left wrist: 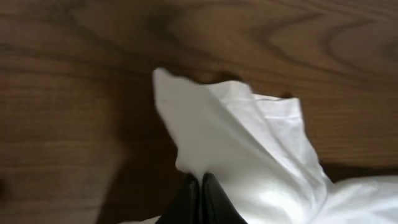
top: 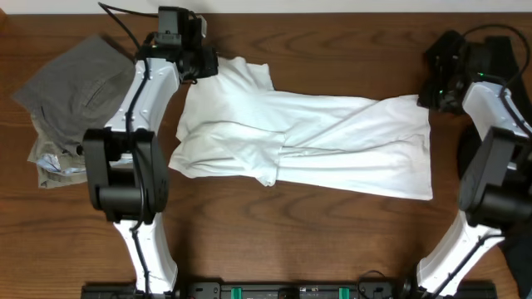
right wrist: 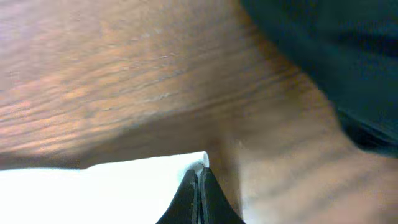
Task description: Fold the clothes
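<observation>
The white T-shirt (top: 332, 141) lies stretched across the middle of the overhead frame on the wooden counter (top: 332, 41), wrinkled, with its left part doubled over itself in a thicker layered block and a sleeve poking toward the upper left.

The left end effector (top: 205, 66) sits at the upper left of the shirt. In its wrist view the dark fingers (left wrist: 191, 202) are pressed together at the bottom centre, pinching a raised fold of white fabric that peaks above them.

The right end effector (top: 424, 98) is at the shirt's upper right corner. Its wrist view shows the jaws closed on the very edge of the cloth, the white corner just reaching the fingertips.

At the far left of the overhead frame a pile of grey trousers (top: 79, 83) lies crumpled, with khaki trousers (top: 54, 162) just below and partly under them – both apart from the shirt. A black garment (right wrist: 336, 62) fills the upper right of the right wrist view, near that arm.
</observation>
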Available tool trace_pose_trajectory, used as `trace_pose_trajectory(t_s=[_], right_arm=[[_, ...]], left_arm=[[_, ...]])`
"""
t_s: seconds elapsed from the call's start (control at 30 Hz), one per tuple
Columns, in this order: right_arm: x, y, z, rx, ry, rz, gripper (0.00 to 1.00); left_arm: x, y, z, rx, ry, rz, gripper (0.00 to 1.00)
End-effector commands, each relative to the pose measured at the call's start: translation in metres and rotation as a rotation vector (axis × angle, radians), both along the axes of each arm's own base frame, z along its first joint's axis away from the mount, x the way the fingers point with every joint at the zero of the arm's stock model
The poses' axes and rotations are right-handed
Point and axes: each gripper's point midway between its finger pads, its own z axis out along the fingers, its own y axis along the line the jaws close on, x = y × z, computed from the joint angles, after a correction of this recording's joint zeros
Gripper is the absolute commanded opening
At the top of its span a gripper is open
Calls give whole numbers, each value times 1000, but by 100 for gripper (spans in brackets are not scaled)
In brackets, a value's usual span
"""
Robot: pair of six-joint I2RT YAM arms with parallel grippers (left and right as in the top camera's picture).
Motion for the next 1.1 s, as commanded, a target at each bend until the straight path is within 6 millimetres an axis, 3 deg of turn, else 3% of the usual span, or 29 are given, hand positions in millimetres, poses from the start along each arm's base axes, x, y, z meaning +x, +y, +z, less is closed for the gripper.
trace_pose_trajectory(t_s=[0.0,0.17,0.5,0.83,1.07], right_arm=[[-4,-5,33,-34,-40,-21,1],[-19,-3,44,-34,-9,-24,1],[-62,4,31,9,168,-32,1],[-102,-8,24,55,312,-86,1],[-108,-14,24,63,328,-104,1]], left_arm=[[-5,9,4,7,18,22,6],[-19,18,3,10,74,37,6],[-52,47,7,13,194,91,6],[-83,47,-3,17,328,89,6],[-109,47,-8,19,439,88,6]])
